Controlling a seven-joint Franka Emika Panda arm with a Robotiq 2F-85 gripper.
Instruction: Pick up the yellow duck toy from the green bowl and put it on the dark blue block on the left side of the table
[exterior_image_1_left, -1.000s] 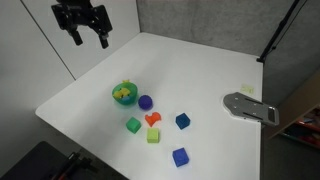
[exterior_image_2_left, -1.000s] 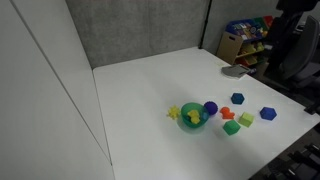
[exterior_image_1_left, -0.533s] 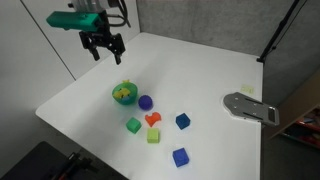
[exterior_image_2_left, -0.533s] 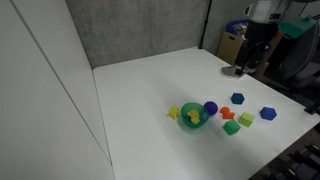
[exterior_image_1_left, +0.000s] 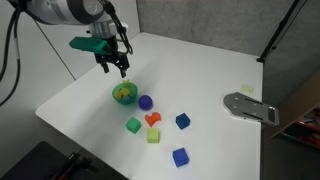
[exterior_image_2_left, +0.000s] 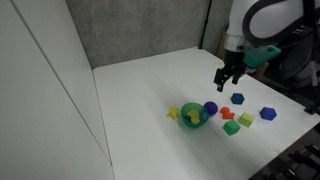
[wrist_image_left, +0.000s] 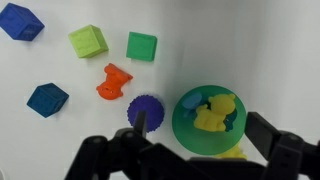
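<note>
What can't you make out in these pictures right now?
- The duck: too small in both exterior views to tell its shape. It is blurred in the wrist view, and the blue bits beside it in the bowl are unclear.
- The yellow piece beside the bowl: too small to identify in an exterior view, and partly covered by the claw in the wrist view.
- The grey object at the table edge: hard to tell what it is.

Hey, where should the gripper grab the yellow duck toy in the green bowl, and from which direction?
Probably the yellow duck toy across its body, coming straight down from above: it lies inside the green bowl, whose raised rim blocks any sideways approach.
</note>
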